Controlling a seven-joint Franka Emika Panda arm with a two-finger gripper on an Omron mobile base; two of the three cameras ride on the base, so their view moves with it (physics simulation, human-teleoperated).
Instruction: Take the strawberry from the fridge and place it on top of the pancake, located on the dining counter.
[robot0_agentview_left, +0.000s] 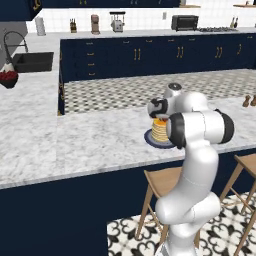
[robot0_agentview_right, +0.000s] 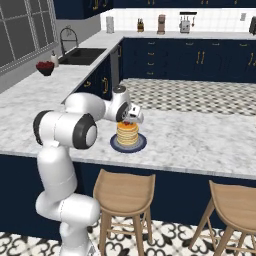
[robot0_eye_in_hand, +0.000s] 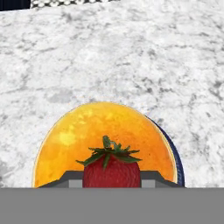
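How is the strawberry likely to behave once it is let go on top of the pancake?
The strawberry is small and rounded, so it may roll a little, though the pancake top looks flat and broad enough to catch it. It is probably light and soft: the tool is shut on it and could bruise it if squeezed harder.

Red strawberry (robot0_eye_in_hand: 111, 168) just over golden pancake (robot0_eye_in_hand: 105, 140), marble dining counter (robot0_eye_in_hand: 109, 57).

no readable text, label, brand or number anywhere — none at all.
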